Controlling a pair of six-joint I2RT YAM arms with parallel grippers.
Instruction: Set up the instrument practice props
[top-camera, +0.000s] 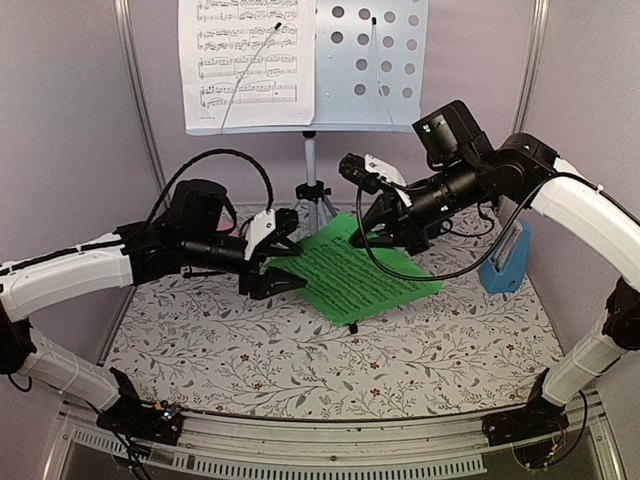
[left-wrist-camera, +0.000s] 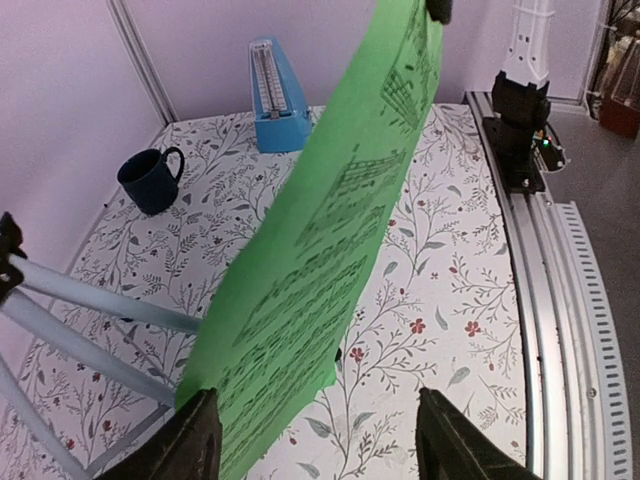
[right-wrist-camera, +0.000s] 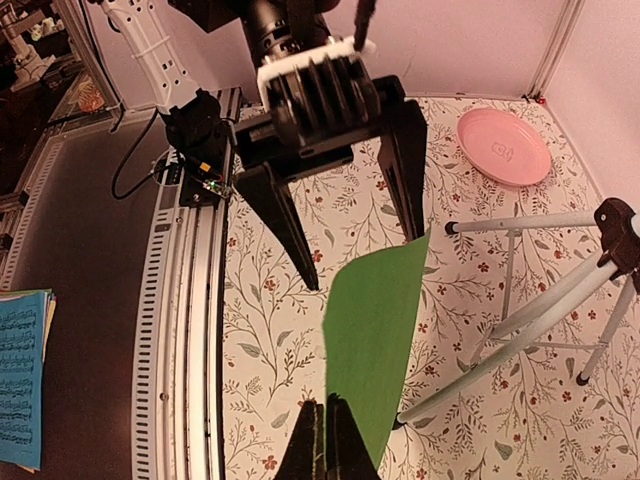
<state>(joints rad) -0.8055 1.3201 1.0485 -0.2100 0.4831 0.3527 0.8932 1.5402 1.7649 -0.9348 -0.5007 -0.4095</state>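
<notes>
A green sheet-music page (top-camera: 365, 270) hangs tilted above the table between my two grippers. My right gripper (top-camera: 362, 238) is shut on its far edge; in the right wrist view the closed fingertips (right-wrist-camera: 330, 412) pinch the green page (right-wrist-camera: 375, 330). My left gripper (top-camera: 290, 262) stands open at the page's near-left corner. In the left wrist view the green page (left-wrist-camera: 330, 230) runs past the left finger (left-wrist-camera: 190, 445), with the gripper (left-wrist-camera: 320, 440) wide apart. The music stand (top-camera: 375, 60) carries a white page (top-camera: 245, 60) on its left half. The blue metronome (top-camera: 508, 258) stands at the right.
The stand's silver tripod (top-camera: 312, 190) spreads its legs (right-wrist-camera: 540, 300) right behind the page. A dark blue mug (left-wrist-camera: 152, 180) sits by the wall near the metronome (left-wrist-camera: 277, 95). A pink plate (right-wrist-camera: 503, 147) lies in a corner. Blue pages (right-wrist-camera: 20, 370) lie off the table.
</notes>
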